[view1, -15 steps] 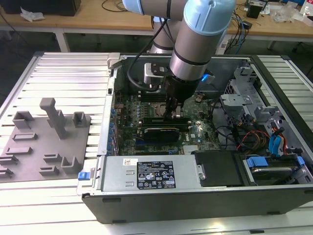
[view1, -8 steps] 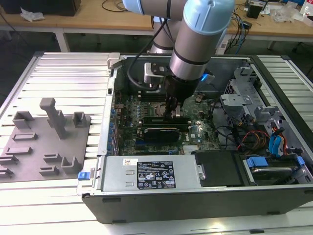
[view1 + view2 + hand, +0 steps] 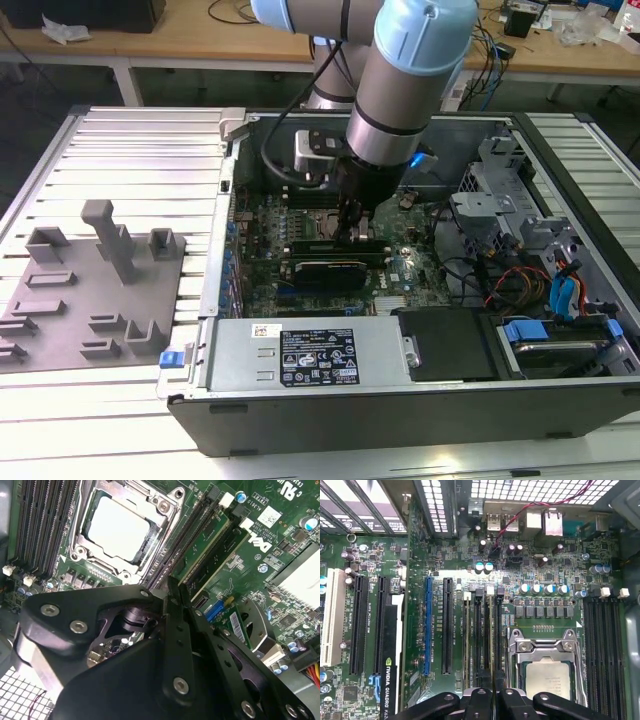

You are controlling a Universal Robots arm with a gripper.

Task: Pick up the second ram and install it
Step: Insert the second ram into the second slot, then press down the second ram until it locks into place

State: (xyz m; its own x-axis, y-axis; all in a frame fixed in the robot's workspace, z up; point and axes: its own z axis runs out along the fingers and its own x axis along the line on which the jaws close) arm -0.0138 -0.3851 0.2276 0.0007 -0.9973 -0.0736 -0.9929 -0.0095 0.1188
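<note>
the gripper (image 3: pixel 352 232) is down inside the open computer case (image 3: pixel 560 395), over the memory slots (image 3: pixel 487 630) beside the processor socket (image 3: pixel 547 655). in the second wrist view its fingers (image 3: pixel 172 605) are drawn narrow, nearly together, apparently pinching the top edge of the second ram (image 3: pixel 207 547), a green stick standing in a slot (likely so it can be pressed straight down to seat). the grey holder tray (image 3: pixel 90 290) sits well apart outside the case.

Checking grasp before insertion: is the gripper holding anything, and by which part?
Apparently yes: a green ram stick, by its top edge. The gripper is down over the memory slots.
</note>
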